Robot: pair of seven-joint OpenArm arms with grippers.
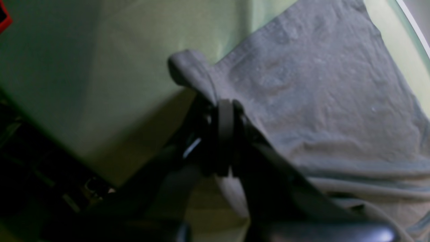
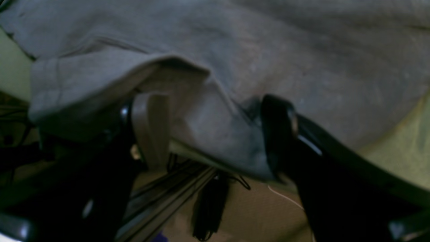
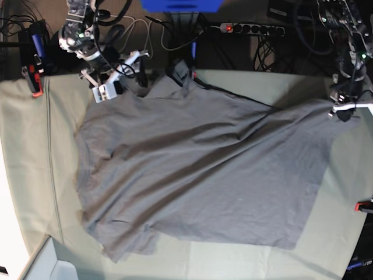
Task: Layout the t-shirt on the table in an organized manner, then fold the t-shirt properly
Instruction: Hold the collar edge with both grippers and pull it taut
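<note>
Left wrist view: my left gripper (image 1: 225,126) is clenched on a fold of the soft, wrinkled dark grey cotton t-shirt (image 1: 319,101), centre frame.

Right wrist view: my right gripper (image 2: 215,134) gapes around its hem.

Base view: it sprawls mid-frame across the creased pale green cloth-covered table (image 3: 35,175). No writing legible.

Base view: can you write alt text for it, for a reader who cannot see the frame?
A dark grey t-shirt lies spread and wrinkled across the pale green table. The left claw is shut on its far right corner, while the right claw stands open at its far left edge.
</note>
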